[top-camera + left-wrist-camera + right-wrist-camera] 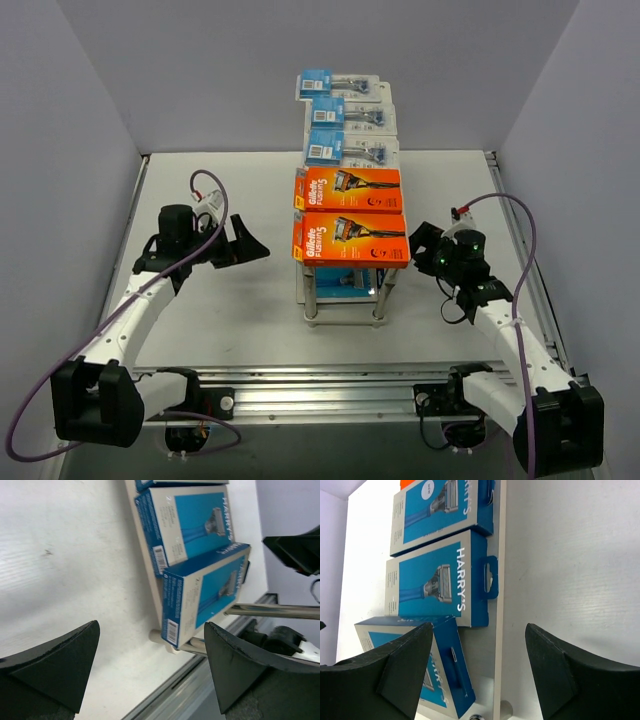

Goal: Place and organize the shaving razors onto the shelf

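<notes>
A: Shaving razors (350, 240) all sit on the shelf (311, 300): orange boxes (348, 190), blister packs (345, 115) on top, blue boxes (440, 580) on its lower tier.
B: Left gripper (250, 245), right gripper (422, 250) flank the shelf, jaws spread, empty. End blue box (205, 595) looks askew; nudge it square, gently.

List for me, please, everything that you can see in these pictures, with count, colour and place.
blister packs: three, clear with blue cards, in a row on the far half of the shelf's top
orange boxes: two, orange, side by side on the near half of the top
blue boxes: at least three, blue and white, on the lower tier, one askew at the near end
shelf: one, pale wood with metal legs, mid-table
table: one, white
arms: two, white, at the near edge
left gripper: black, open, empty, left of the shelf
right gripper: black, open, empty, right of the shelf
</notes>
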`<state>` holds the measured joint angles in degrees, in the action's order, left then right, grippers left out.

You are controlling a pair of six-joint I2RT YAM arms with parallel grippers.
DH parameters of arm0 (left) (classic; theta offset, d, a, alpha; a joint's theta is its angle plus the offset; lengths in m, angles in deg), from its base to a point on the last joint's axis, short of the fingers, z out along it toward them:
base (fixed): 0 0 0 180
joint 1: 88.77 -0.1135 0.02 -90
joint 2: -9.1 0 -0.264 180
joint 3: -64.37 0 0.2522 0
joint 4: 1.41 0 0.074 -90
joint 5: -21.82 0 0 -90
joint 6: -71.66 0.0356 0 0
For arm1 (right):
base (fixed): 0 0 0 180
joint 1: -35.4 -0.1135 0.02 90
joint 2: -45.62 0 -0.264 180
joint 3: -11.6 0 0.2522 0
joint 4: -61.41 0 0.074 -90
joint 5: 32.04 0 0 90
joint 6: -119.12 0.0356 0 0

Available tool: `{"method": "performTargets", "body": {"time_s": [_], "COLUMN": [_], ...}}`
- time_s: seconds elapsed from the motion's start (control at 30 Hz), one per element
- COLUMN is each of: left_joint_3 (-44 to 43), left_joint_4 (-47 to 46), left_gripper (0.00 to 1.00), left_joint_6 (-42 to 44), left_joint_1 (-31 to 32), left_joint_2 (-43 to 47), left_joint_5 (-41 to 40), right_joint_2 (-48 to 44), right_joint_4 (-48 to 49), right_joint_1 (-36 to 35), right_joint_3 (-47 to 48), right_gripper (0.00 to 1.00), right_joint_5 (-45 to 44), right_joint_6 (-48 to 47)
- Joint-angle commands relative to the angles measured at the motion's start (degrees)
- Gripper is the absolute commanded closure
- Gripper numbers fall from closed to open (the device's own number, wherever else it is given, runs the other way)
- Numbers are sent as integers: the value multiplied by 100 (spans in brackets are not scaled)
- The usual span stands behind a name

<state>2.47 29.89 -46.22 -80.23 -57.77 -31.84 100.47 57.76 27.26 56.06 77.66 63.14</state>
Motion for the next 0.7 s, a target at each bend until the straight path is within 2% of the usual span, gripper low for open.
{"method": "performTargets", "body": {"time_s": [0.0, 0.1, 0.2, 0.43, 0.53, 0.67], "left_joint_3": [-547, -662, -539, -600, -556, -530], "left_joint_4": [627, 839, 690, 672, 628, 619], "left_gripper": [6, 6, 6, 6, 6, 6], "left_joint_6": [739, 968, 1004, 1004, 986, 1021], "left_joint_1": [-133, -133, -133, -290, -361, -449], "left_joint_2": [7, 25, 86, -63, -10, 86], "left_joint_5": [-782, -1469, -1699, -1674, -1639, -1578], "right_joint_2": [157, 464, 816, 1747, 1994, 2003], "right_joint_4": [-123, -491, -817, -1783, -1898, -1855], "right_joint_1": [119, 216, 322, 340, 340, 331], "right_joint_3": [436, 814, 1262, 2440, 2783, 2916], "right_gripper": [30, 27, 26, 23, 23, 23], "right_joint_5": [-62, -465, -730, -1881, -1944, -2469], "right_joint_6": [-281, -457, -668, -958, -950, -941]}}
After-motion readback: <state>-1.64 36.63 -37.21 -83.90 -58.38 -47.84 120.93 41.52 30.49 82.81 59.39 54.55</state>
